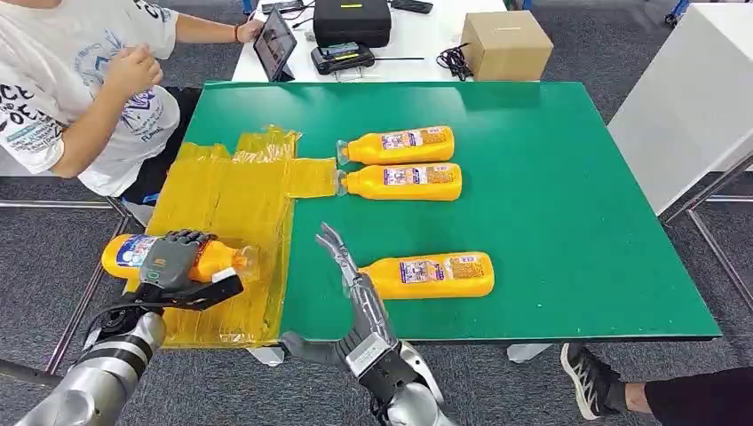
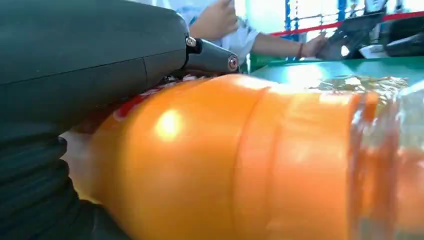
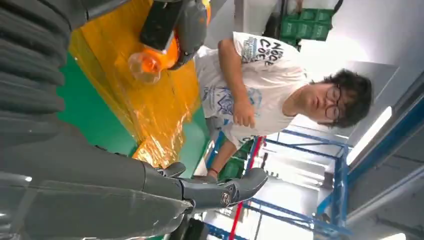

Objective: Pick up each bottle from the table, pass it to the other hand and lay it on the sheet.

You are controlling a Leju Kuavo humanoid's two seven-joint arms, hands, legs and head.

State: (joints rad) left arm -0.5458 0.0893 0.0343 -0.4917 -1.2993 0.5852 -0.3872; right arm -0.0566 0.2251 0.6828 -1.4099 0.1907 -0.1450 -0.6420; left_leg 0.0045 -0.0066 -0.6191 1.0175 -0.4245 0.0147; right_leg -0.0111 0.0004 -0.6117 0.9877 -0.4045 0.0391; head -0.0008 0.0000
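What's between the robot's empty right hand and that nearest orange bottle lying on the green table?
Nothing: in the head view, no gap shows between the right hand and the nearest bottle; its fingers reach just beside the bottle's neck.

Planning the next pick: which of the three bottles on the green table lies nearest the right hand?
The lone bottle by the near edge, just beside the right hand. The other two lie paired farther back.

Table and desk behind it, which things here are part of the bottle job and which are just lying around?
Part of the job:
held bottle in the left hand
yellow sheet
three bottles on the table: near bottle, middle bottle, far bottle
right hand, empty

Lying about:
cardboard box
black case
tablet
cables
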